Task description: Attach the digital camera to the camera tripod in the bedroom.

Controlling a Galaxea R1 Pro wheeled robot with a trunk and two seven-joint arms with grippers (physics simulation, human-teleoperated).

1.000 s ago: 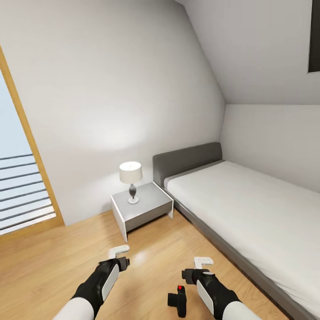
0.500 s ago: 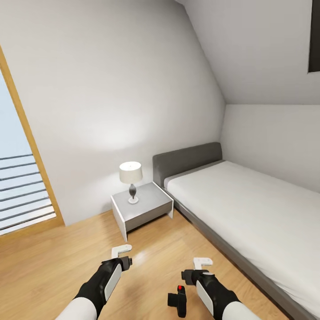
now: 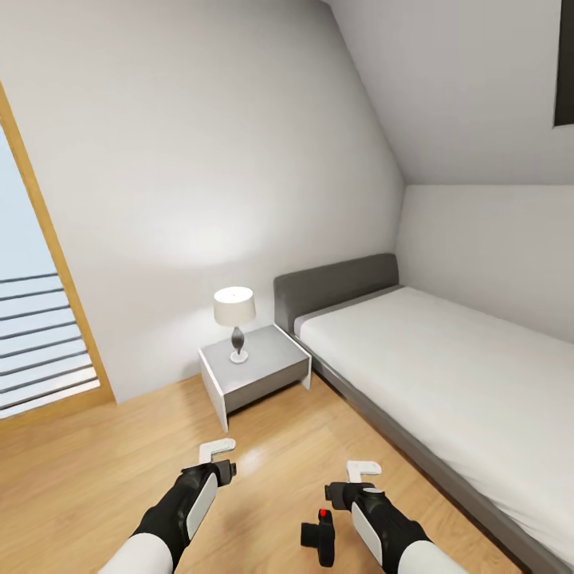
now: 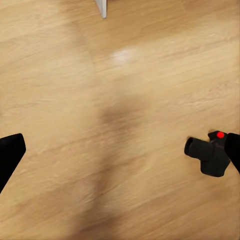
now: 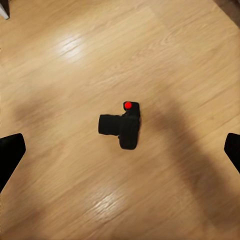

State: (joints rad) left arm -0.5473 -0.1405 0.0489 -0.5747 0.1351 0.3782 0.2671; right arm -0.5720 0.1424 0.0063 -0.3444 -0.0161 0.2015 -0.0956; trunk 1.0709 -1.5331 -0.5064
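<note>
Black digital camera (image 5: 122, 126), red button, no readable lettering, lies on plank floor (image 5: 75, 60) below spread right tool (image 5: 120, 150).

Small black camera (image 5: 121, 129) lying alone on the light wood plank floor (image 5: 165, 55), near the middle of the picture. Stubby lens barrel sticking out sideways from the boxy body; bright red round button on one end of the body. Two black fingers (image 5: 10, 155) at opposite edges, spread wide, well apart from the camera and touching nothing. Glossy pale reflections on the planks, soft grey shadows beside the camera. White furniture corner (image 5: 4, 9) at one edge.
</note>
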